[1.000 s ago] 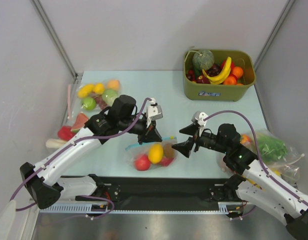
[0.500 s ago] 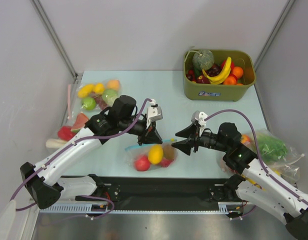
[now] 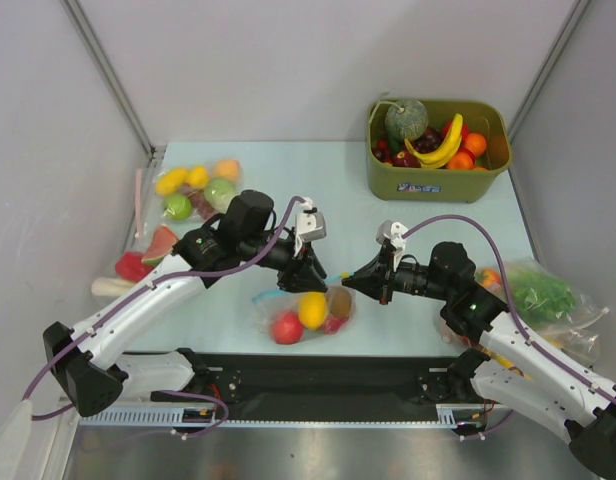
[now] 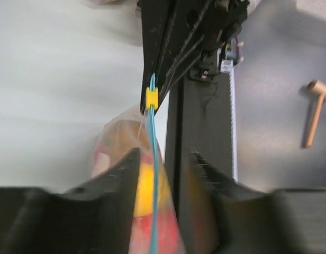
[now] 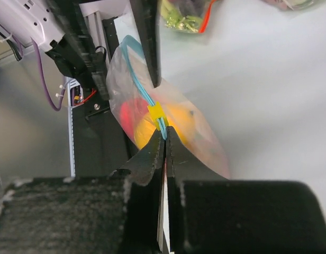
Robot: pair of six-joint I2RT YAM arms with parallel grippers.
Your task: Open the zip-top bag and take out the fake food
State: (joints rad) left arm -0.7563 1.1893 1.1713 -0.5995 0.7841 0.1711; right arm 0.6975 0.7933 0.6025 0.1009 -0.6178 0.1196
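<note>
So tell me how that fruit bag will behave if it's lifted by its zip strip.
Probably floppy: the bag is thin clear film sagging around its fruit. Likely bottom-heavy, so it would hang and swing below the zip strip. The right gripper pinches only that thin strip, so it might slip.

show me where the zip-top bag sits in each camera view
top external: zip-top bag low centre, between left end effector and right end effector
left wrist: bottom centre, between the open fingers
right wrist: centre, zip edge pinched at the tips
shared landmark: yellow fruit inside the bag
</note>
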